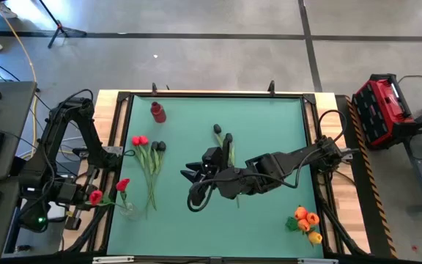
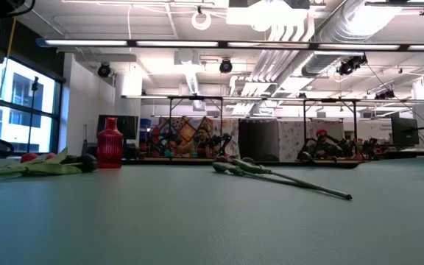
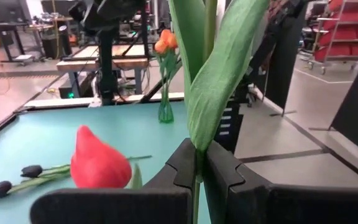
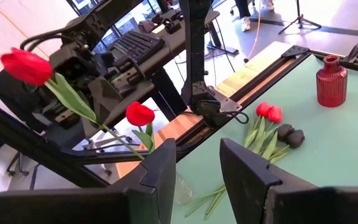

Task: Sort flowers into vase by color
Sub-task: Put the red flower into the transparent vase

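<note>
On the green table [image 1: 269, 125] three vases stand well apart. A red ribbed vase [image 1: 157, 111] sits near the far left corner, with nothing visible in it. A clear glass vase [image 1: 129, 210] at the near left edge holds one red tulip [image 1: 122, 185], its head standing above the rim. A green vase [image 1: 293, 224] near the near right corner carries a bunch of orange-yellow tulips [image 1: 308, 221]. The left gripper [image 1: 92, 198] is at the table's left edge, just beside the clear vase, its fingers pressed together on the green stem of a second red tulip [image 3: 99, 165], held upright; the left wrist view shows the stem and a broad leaf rising from between the closed fingers. The right gripper [image 1: 190, 174] is over the middle of the table with its fingers apart and nothing between them. Loose flowers lie flat on the table: two red tulips [image 1: 140, 141] and two black tulips [image 1: 159, 146] in a cluster between the red vase and the clear one, stems pointing toward the near edge, and two more dark-headed tulips together near the centre, partly under the right arm.
</note>
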Controlling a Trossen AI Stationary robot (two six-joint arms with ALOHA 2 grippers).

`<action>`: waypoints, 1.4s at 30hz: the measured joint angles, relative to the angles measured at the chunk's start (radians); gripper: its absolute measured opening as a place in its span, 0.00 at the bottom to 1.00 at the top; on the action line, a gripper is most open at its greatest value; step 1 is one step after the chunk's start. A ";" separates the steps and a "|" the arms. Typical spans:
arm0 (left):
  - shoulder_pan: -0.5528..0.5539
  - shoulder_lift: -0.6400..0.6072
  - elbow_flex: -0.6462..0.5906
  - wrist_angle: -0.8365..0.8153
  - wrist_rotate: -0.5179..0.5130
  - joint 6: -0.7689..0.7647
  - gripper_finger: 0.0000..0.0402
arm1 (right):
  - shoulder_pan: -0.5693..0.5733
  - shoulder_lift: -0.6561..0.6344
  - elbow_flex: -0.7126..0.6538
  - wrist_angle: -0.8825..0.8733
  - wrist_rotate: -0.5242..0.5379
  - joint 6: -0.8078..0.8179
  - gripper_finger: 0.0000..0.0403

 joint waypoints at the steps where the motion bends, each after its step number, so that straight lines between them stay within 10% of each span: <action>1: 0.004 0.000 -0.008 -0.001 0.013 -0.012 0.00 | -0.002 0.000 0.000 -0.001 -0.003 0.000 0.28; 19: 0.014 0.000 -0.099 0.002 0.197 -0.247 0.20 | -0.048 0.000 0.000 -0.028 -0.106 -0.023 0.28; 30: 0.013 -0.119 -0.099 0.005 0.242 -0.404 0.40 | -0.076 0.000 0.000 -0.319 -0.105 0.239 0.28; 42: 0.011 -0.283 -0.098 0.203 0.266 -0.129 0.38 | -0.074 0.000 0.000 -0.347 -0.112 0.238 0.28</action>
